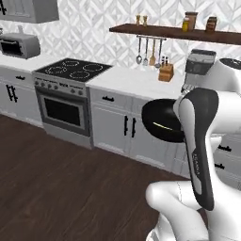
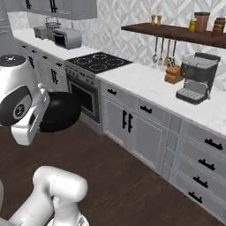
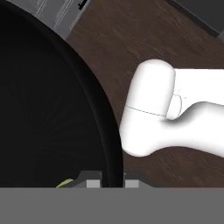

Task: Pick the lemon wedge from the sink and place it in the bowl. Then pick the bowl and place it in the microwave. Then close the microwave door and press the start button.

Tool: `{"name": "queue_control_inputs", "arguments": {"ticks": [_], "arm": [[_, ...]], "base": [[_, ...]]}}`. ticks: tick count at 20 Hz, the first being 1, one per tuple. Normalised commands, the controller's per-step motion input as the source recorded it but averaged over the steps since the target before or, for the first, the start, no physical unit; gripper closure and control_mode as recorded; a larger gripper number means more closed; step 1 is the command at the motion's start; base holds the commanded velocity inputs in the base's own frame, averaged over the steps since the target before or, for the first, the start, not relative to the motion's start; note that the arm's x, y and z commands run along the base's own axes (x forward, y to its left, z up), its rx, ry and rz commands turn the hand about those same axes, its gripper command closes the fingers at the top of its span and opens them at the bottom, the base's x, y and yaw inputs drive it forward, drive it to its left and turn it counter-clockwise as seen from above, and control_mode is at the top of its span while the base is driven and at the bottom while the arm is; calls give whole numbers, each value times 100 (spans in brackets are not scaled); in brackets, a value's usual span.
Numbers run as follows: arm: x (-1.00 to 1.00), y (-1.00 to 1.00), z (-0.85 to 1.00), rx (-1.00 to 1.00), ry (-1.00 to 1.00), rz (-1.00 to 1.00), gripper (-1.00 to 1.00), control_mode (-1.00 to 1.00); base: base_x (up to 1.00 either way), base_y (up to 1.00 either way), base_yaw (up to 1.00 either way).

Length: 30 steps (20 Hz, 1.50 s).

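The glossy black bowl (image 1: 160, 117) hangs in the air in front of the grey cabinets, level with the counter's drawers. It also shows by my white hand in the right base view, bowl (image 2: 62, 112). My gripper (image 3: 111, 181) is shut on the bowl's rim (image 3: 103, 127), one fingertip inside and one outside. A sliver of the pale yellow-green lemon wedge (image 3: 65, 183) lies inside the bowl, next to the inner fingertip. The sink and the microwave are out of view.
A black-topped stove (image 1: 70, 70) with an oven stands left of the white counter (image 1: 136, 80). On the counter are a knife block (image 1: 165, 71) and a coffee machine (image 2: 196, 77). A small grey countertop oven (image 1: 19, 45) sits far left. Dark wood floor (image 1: 56, 183) lies open below.
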Motion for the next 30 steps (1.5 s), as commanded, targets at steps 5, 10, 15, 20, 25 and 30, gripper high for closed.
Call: {"name": "queue_control_inputs", "arguments": {"ticks": [5,10,15,20,25,30], "arm": [[0,0,0,0,0,0,100,100],[0,0,0,0,0,0,100,100],[0,0,0,0,0,0,100,100],[0,0,0,0,0,0,100,100],[0,0,0,0,0,0,100,100],[0,0,0,0,0,0,100,100]], "base": [[16,-7,98],[38,-41,83],[60,-64,69],[69,-75,64],[77,-83,58],[95,-94,49]]}}
